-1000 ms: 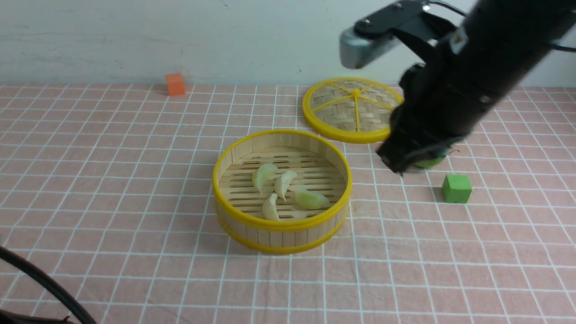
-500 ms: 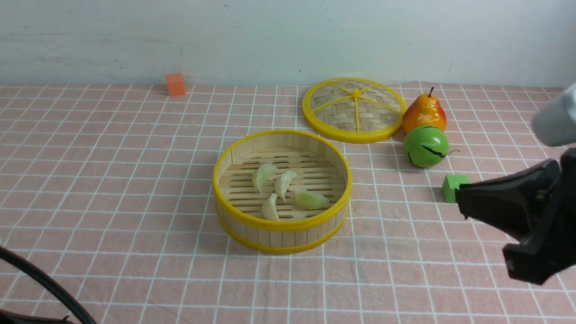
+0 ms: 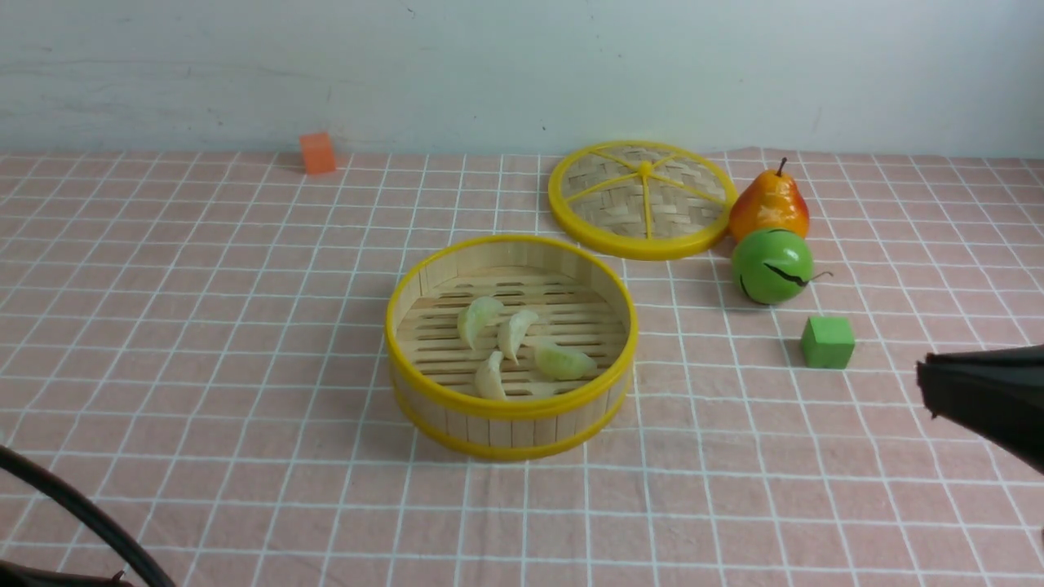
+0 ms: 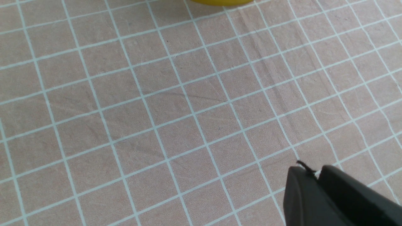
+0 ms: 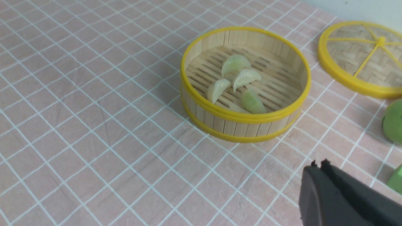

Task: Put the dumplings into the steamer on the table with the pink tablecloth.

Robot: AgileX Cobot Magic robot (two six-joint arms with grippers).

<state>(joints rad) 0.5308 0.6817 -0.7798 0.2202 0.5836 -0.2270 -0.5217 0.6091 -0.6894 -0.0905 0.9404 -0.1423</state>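
Observation:
The steamer (image 3: 511,406) stands mid-table on the pink tablecloth (image 3: 204,326). Several pale dumplings (image 3: 515,333) lie on its slat floor. The steamer (image 5: 245,124) and the dumplings (image 5: 240,80) also show in the right wrist view. My right gripper (image 3: 926,377) is shut and empty at the right edge, high over the cloth, well right of the steamer; its jaws are pressed together in the right wrist view (image 5: 317,164). My left gripper (image 4: 309,171) is shut and empty above bare cloth; only the steamer's yellow rim (image 4: 220,2) shows in its view.
The woven yellow-rimmed lid (image 3: 643,198) lies flat behind the steamer. A pear (image 3: 769,204), a green ball (image 3: 771,266) and a green cube (image 3: 827,342) sit to the right. An orange cube (image 3: 317,152) is at the back left. A black cable (image 3: 73,509) crosses the near left corner.
My right arm has swung from above the lid and the fruit down and right, nearly out of the front view. The pear and green ball are now uncovered. The dumplings have not moved.

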